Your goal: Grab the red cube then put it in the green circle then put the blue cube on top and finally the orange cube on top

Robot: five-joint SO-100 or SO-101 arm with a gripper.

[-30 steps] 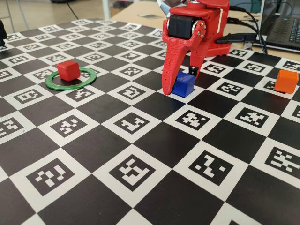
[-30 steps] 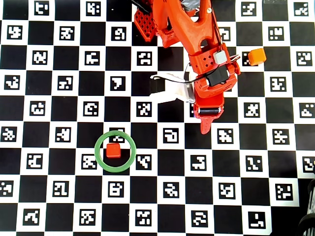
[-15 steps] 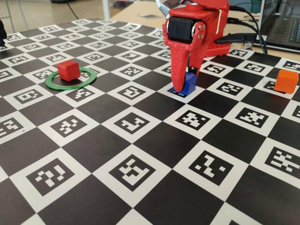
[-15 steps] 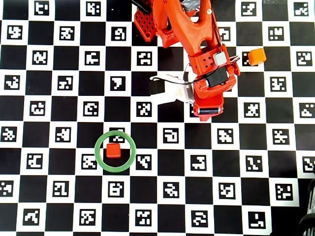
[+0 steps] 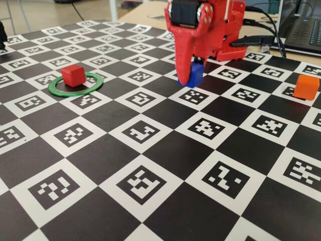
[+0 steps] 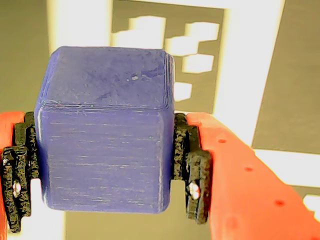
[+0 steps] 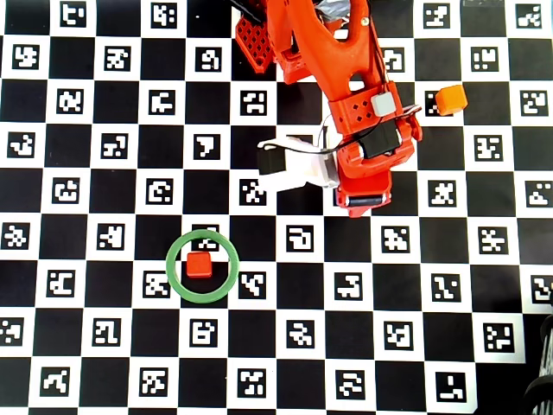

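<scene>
No readable text, brands or numbers in any view; only black-and-white square fiducial codes printed in the white squares of the checkerboard mat (image 7: pixel 112 294) covering the counter, none legible as letters; cubes, ring and arm carry no visible labels.

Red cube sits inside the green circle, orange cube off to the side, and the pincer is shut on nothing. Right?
Not quite. The pincer is shut on the blue cube, as the wrist view shows. The red cube is inside the green circle; the orange cube sits apart.
</scene>
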